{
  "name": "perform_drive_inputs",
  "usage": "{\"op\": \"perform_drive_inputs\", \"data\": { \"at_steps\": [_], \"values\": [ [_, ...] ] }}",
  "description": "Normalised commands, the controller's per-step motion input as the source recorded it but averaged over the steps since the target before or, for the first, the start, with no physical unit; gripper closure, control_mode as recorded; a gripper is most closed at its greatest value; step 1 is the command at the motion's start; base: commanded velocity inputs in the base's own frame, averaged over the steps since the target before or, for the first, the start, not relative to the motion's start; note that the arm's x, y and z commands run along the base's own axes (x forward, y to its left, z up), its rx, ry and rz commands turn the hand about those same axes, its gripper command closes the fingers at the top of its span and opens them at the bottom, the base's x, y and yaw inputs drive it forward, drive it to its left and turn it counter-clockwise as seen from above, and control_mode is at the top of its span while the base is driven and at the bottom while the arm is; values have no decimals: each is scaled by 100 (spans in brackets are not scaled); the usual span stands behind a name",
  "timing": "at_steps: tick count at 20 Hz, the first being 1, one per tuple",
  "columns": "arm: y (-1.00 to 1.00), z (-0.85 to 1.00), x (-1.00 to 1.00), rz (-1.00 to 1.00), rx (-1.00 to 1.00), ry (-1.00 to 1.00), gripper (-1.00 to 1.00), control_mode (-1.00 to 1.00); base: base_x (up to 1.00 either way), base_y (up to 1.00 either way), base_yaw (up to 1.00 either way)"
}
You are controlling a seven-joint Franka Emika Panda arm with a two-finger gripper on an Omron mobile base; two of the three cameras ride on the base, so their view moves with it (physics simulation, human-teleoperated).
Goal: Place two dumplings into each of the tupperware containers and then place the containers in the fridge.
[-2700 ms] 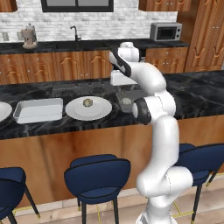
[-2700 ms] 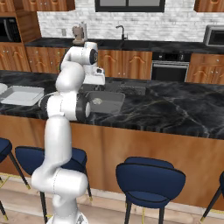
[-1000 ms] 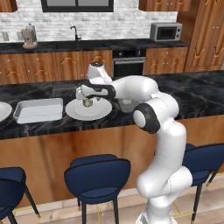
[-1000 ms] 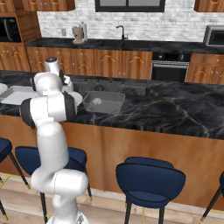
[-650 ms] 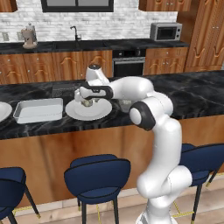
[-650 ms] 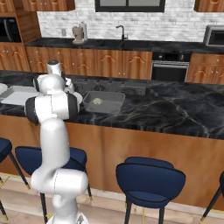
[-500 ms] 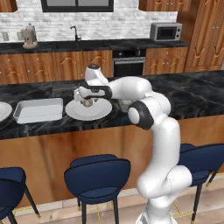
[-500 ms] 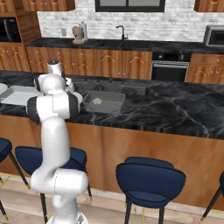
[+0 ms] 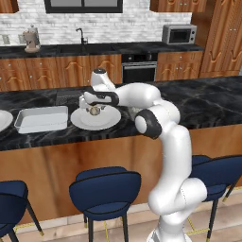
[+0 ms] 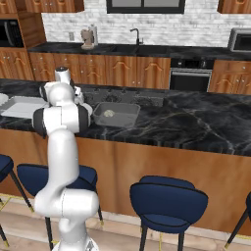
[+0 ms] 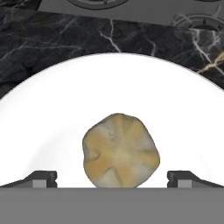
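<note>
A tan dumpling [image 11: 120,151] lies on a round white plate [image 11: 52,113] on the black counter. My gripper [image 11: 113,179] hangs just above it, open, one fingertip [image 11: 41,178] on each side and nothing held. From the left base, the gripper [image 9: 93,108] sits over that dumpling [image 9: 95,111] on the plate [image 9: 106,121], with the whitish tupperware container [image 9: 41,118] just left of it. The smoky grey tupperware container [image 10: 115,115] holds one dumpling [image 10: 109,113]. The whitish container [image 10: 19,107] lies left of the arm. The fridge is out of view.
Part of a second white plate [image 9: 2,120] shows at the far left of the counter. Blue stools [image 9: 105,186] stand below the counter's front edge. A stovetop [image 11: 131,8] lies just beyond the plate. An oven [image 9: 138,71] and a microwave [image 9: 179,34] line the back wall.
The arm swung left from over the counter's middle to the plate, then sank closer to the dumpling. The jaws stayed open.
</note>
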Motion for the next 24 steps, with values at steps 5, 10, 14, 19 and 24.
{"op": "perform_drive_inputs", "data": {
  "at_steps": [5, 10, 14, 19, 24],
  "values": [
    [0, -12, 0, 0, 0, 2, -100, -100, 0, 0, 0],
    [0, -22, 10, 0, 0, 0, -100, -100, 0, 0, 0],
    [0, -20, 14, 0, 0, 0, -100, -100, 0, 0, 0],
    [0, -2, 1, 0, 0, 1, 100, -100, 0, 0, 0],
    [-21, 16, 13, 0, 0, -1, 100, -100, 0, 0, 0]
  ]
}}
